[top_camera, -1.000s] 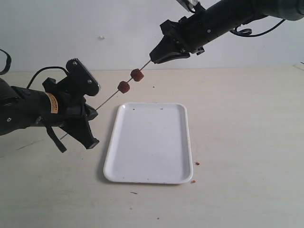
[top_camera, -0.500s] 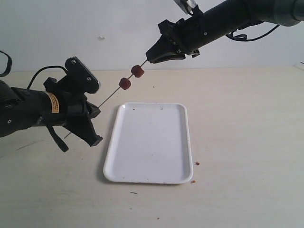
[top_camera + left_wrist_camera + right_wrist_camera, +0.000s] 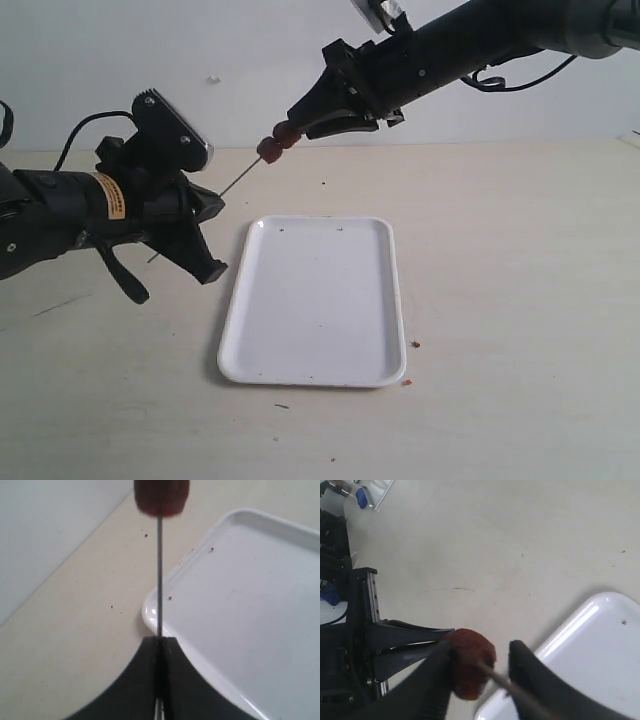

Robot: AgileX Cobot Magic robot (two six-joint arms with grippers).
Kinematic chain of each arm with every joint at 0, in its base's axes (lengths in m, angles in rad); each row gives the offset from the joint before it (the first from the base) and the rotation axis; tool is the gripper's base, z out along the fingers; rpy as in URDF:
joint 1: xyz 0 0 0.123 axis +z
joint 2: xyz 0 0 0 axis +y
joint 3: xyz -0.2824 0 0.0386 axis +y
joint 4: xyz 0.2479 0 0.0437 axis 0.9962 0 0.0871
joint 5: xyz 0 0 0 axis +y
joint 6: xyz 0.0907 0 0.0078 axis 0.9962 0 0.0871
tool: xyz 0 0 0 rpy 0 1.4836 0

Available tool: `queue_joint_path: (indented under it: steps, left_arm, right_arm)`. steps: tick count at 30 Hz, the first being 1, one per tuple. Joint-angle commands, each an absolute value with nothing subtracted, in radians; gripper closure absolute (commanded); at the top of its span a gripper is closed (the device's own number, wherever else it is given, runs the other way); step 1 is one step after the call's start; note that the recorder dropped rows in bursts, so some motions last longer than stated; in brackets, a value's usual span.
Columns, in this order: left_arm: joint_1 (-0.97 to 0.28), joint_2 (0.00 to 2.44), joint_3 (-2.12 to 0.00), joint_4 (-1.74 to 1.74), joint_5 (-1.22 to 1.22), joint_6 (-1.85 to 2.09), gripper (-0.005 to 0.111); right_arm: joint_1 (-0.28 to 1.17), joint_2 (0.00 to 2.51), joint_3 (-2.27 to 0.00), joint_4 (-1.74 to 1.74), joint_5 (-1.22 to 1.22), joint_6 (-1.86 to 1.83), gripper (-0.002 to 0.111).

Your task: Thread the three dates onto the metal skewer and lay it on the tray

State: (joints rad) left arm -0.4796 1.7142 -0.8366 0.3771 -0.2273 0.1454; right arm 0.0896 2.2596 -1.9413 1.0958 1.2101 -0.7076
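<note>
Exterior view: dates (image 3: pixel 268 148) on skewer (image 3: pixel 238 180) touch right end effector (image 3: pixel 296 122).

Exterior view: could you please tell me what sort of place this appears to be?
Probably a robotics lab bench, not a kitchen: a bare beige tabletop against a plain white wall, a cabled black left arm and right arm, and only a white tray and skewered dates as props.

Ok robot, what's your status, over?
Left gripper shut on skewer. Right gripper open around a date. Skewer not yet on tray. Nothing in the way.
</note>
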Motion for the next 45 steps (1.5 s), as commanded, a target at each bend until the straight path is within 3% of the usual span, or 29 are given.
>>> queue_joint_path:
  steps: [1, 3, 45]
  left_arm:
    - [-0.490, 1.699, -0.850, 0.386, -0.292, 0.141, 0.107]
    - [-0.490, 1.699, -0.850, 0.386, -0.292, 0.141, 0.107]
    - [-0.488, 1.756, -0.886, 0.391, -0.182, 0.138, 0.107]
  right_arm:
    - [0.097, 2.267, -1.941, 1.096, 1.221, -0.721, 0.037]
    - [0.097, 2.267, -1.941, 1.094, 1.221, -0.721, 0.033]
    - [0.039, 2.267, -1.941, 1.124, 1.221, -0.739, 0.033]
